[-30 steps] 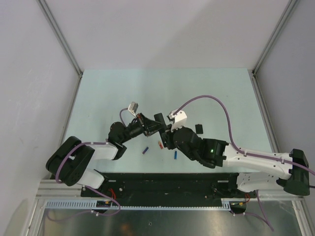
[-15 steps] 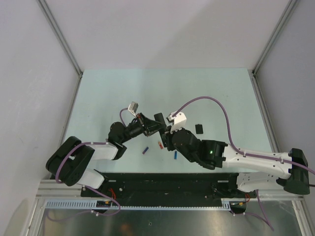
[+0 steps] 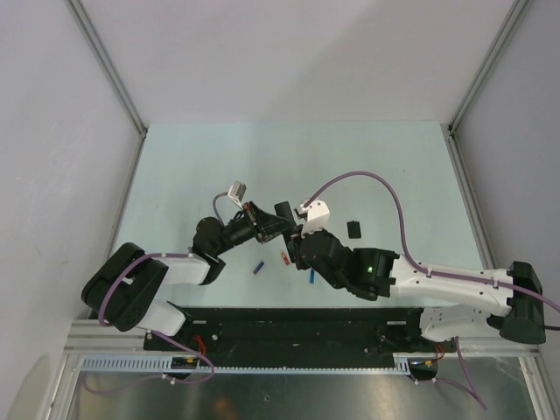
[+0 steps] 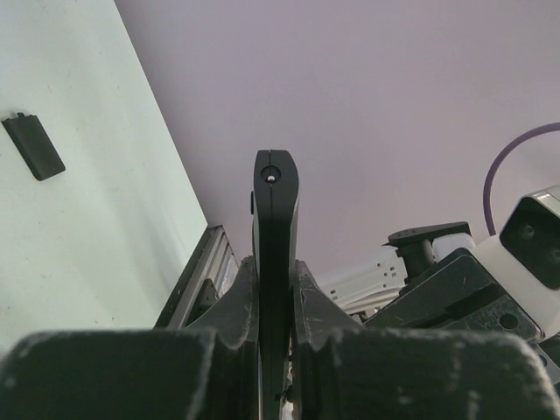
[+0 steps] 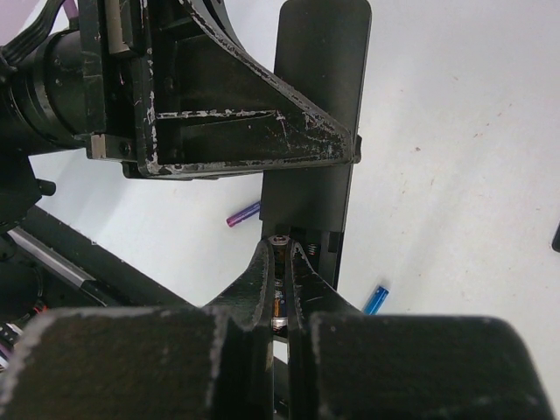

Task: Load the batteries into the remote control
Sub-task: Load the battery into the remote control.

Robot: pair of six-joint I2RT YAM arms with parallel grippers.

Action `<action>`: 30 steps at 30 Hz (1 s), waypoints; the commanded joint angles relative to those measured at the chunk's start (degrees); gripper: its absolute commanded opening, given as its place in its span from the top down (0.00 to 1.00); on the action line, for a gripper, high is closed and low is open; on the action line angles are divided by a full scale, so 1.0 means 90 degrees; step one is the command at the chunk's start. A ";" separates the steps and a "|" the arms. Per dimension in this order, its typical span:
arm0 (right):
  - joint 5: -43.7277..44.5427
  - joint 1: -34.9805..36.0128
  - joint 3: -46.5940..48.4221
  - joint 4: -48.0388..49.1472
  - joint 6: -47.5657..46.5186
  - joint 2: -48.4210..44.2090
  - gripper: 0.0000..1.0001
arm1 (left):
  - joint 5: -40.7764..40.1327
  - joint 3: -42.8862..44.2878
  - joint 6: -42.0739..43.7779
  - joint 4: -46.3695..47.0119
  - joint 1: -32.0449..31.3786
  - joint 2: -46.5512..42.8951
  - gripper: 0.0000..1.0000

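My left gripper is shut on the remote control, a slim black bar held off the table; it shows edge-on in the left wrist view. In the right wrist view the remote shows its open battery compartment with a spring. My right gripper is shut on a dark battery with a silvery end, its tip at the compartment's near end. A purple-blue battery, a red-orange battery and a bright blue battery lie on the table below the remote.
A small black battery cover lies on the table right of the grippers and shows in the left wrist view. The two grippers stand close together above the table's near middle. Grey walls enclose the table.
My right arm has shifted slightly left, bringing its gripper closer in under the remote. The left gripper and the loose batteries have not moved.
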 commanded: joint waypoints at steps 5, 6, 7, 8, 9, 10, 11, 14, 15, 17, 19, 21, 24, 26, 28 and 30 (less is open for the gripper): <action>-0.0222 0.0030 0.0452 -0.0656 0.0355 0.0546 1.00 | -0.0229 0.0355 -0.0124 0.0501 -0.0032 -0.0370 1.00; -0.0223 0.0011 0.0471 -0.0724 0.0375 0.0576 1.00 | -0.0229 0.0355 -0.0115 0.0501 -0.0032 -0.0380 1.00; -0.0242 0.0001 0.0500 -0.0754 0.0404 0.0596 1.00 | -0.0229 0.0345 -0.0114 0.0501 -0.0032 -0.0390 1.00; -0.0242 0.0001 0.0501 -0.0773 0.0453 0.0615 1.00 | -0.0220 0.0336 -0.0105 0.0501 -0.0032 -0.0409 1.00; -0.0232 -0.0028 0.0510 -0.0822 0.0473 0.0615 1.00 | -0.0229 0.0335 -0.0105 0.0501 -0.0032 -0.0419 1.00; -0.0232 -0.0038 0.0520 -0.0832 0.0483 0.0615 1.00 | -0.0220 0.0326 -0.0095 0.0501 -0.0032 -0.0419 1.00; -0.0232 -0.0048 0.0530 -0.0851 0.0531 0.0615 1.00 | -0.0220 0.0326 -0.0085 0.0491 -0.0032 -0.0429 1.00; -0.0213 -0.0068 0.0559 -0.0910 0.0590 0.0596 0.93 | -0.0220 0.0306 -0.0066 0.0501 -0.0033 -0.0429 1.00; -0.0203 -0.0077 0.0569 -0.0939 0.0590 0.0586 0.90 | -0.0220 0.0296 -0.0066 0.0501 -0.0032 -0.0419 1.00; -0.0184 -0.0068 0.0608 -0.0959 0.0600 0.0567 0.86 | -0.0219 0.0287 -0.0056 0.0501 -0.0032 -0.0429 1.00; -0.0164 -0.0077 0.0637 -0.0988 0.0610 0.0576 0.83 | -0.0210 0.0277 -0.0056 0.0501 -0.0032 -0.0429 1.00; -0.0115 -0.0068 0.0667 -0.1027 0.0658 0.0576 0.80 | -0.0210 0.0277 -0.0066 0.0501 -0.0042 -0.0410 1.00; -0.0067 -0.0077 0.0706 -0.1066 0.0678 0.0576 0.76 | -0.0210 0.0287 -0.0066 0.0501 -0.0062 -0.0400 1.00; -0.0057 -0.0077 0.0725 -0.1066 0.0688 0.0557 0.74 | -0.0200 0.0287 -0.0066 0.0501 -0.0062 -0.0380 1.00; -0.0027 -0.0068 0.0755 -0.1076 0.0688 0.0547 0.69 | -0.0200 0.0287 -0.0066 0.0501 -0.0062 -0.0380 1.00; 0.0012 -0.0077 0.0803 -0.1086 0.0688 0.0547 0.65 | -0.0190 0.0287 -0.0066 0.0501 -0.0062 -0.0361 1.00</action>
